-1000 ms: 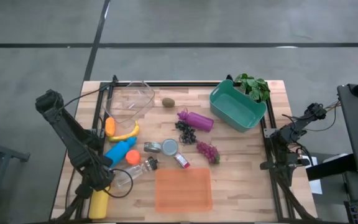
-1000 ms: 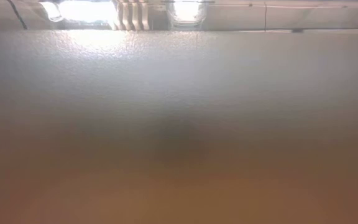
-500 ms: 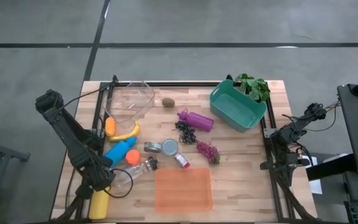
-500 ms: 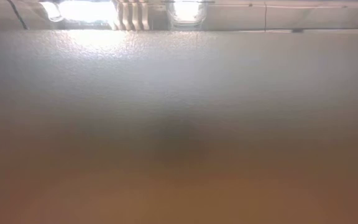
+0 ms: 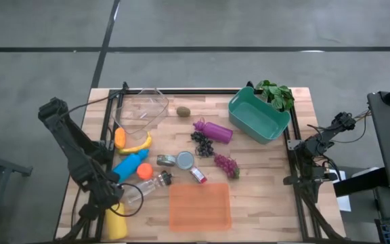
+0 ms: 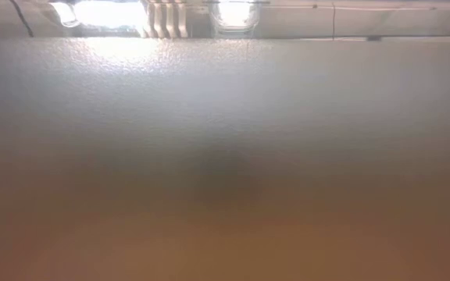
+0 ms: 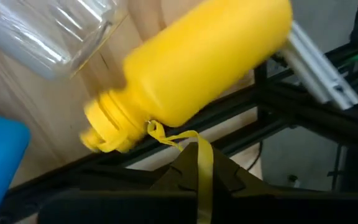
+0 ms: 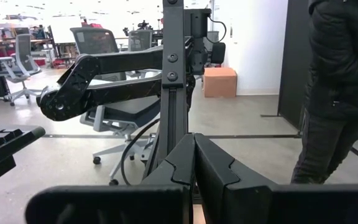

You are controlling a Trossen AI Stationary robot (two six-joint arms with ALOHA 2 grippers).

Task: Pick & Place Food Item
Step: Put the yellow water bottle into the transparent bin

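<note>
A yellow bottle (image 5: 116, 222) (image 7: 197, 62) lies at the table's near left corner, beside the frame rail. My left gripper (image 5: 111, 200) (image 7: 199, 163) is just above its cap end, shut on the bottle's yellow strap. Food lies farther off: a banana (image 5: 135, 145), an orange fruit (image 5: 120, 137), a kiwi (image 5: 182, 111), dark grapes (image 5: 202, 144) and purple grapes (image 5: 226, 165). My right gripper (image 8: 194, 158) is shut on nothing, parked level past the table's right edge. The low view shows only a blur. My left gripper pinches the thin yellow strap (image 7: 199, 155) between its two fingers, a short way from the bottle's neck (image 7: 151, 127). The fingers slant down from above. The bottle hangs tilted from the strap, cap end nearest the fingers. Whether its base is on the table I cannot tell.
A clear bottle (image 5: 144, 190) and a blue bottle (image 5: 131, 165) lie right beside the yellow one. An orange tray (image 5: 199, 207) sits near the front, a teal bin (image 5: 258, 116) far right, a clear container (image 5: 144, 108) far left. A person (image 8: 340, 93) stands beyond the near edge.
My left gripper has risen a little over the near left corner. The yellow bottle has shifted slightly toward the table's right and turned a bit.
</note>
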